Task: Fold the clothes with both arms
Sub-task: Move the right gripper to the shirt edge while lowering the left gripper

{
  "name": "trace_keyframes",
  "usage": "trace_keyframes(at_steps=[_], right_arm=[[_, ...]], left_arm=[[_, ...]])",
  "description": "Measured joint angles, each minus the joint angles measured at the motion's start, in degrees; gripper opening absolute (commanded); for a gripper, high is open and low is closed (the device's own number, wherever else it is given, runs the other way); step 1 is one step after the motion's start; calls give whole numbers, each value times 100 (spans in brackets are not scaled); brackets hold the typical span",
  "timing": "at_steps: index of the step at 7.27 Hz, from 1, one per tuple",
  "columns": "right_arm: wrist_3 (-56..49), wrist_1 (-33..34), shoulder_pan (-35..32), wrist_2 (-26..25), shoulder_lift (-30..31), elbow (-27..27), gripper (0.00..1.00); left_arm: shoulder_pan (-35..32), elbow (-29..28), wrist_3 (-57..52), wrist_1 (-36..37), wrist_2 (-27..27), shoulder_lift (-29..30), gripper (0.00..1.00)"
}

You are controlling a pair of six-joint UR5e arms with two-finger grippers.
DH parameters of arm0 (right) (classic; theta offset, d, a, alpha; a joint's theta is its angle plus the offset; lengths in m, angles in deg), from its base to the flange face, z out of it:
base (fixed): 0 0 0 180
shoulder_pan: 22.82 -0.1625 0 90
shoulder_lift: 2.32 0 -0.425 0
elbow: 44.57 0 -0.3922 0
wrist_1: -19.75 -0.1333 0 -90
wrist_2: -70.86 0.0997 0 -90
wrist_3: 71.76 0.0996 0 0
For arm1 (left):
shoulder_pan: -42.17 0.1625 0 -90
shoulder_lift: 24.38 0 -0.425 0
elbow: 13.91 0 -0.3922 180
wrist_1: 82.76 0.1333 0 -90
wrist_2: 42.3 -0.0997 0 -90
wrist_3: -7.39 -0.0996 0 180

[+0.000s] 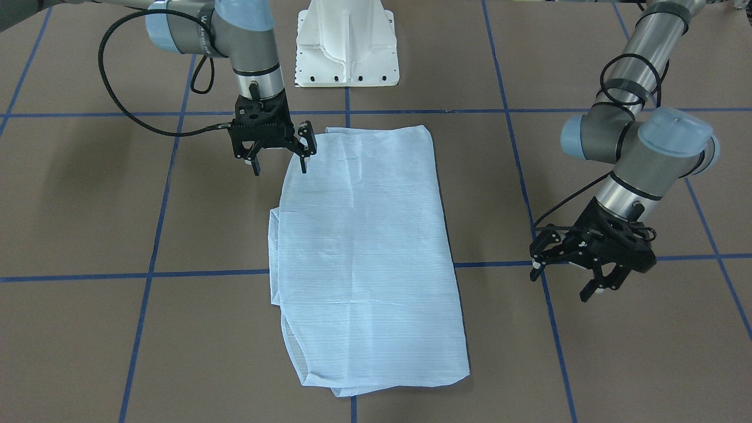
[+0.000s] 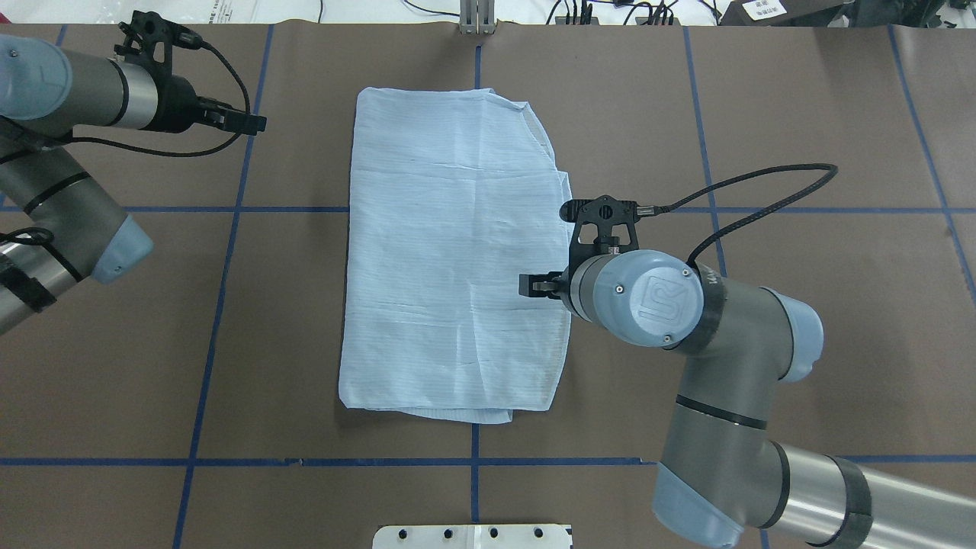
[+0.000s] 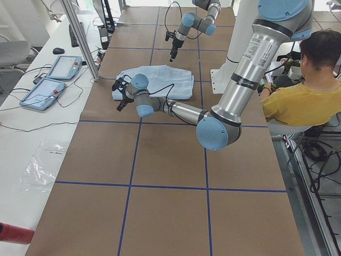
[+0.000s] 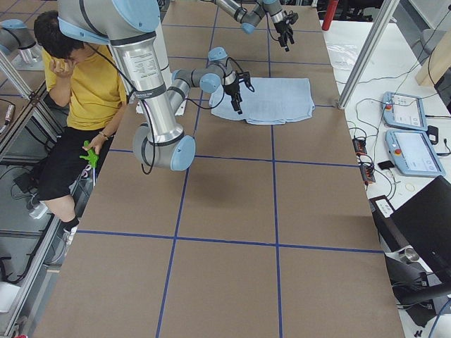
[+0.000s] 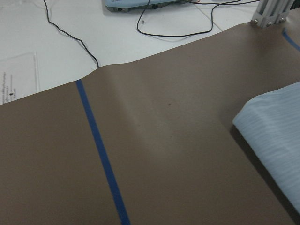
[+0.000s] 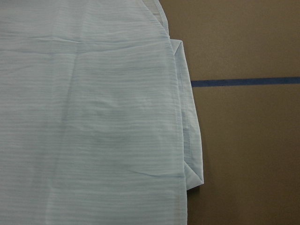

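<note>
Light-blue pinstriped shirt [image 1: 364,252]: folded into a long panel, flat on counter [image 1: 88,205]. Right end effector [image 1: 279,163]: wide, empty; shirt's side edge just beneath. Left end effector [image 1: 561,283]: wide, empty; shirt well apart. Risk: pinching only the top layer would peel the folds apart.

Brown table [image 2: 801,114] gridded with blue tape [image 2: 290,209], white bench [image 3: 16,154] alongside, aluminium post [image 3: 81,40]
</note>
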Motion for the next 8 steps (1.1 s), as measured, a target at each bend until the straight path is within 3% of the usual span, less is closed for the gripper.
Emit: trace_keyframes(at_steps=[3,6,8], right_arm=[[583,-375,-55,251,926,-1030,100],[1007,-630,-42,157,1286,-1145,100],[1043,-637,-32,90,1299,-1125,100]], left_arm=[[967,1663,1652,127,-8,-975,100],[2371,2715,2305,1493,-1207,-1277,100],[2954,2843,2478,2297,-1799,-1142,100]])
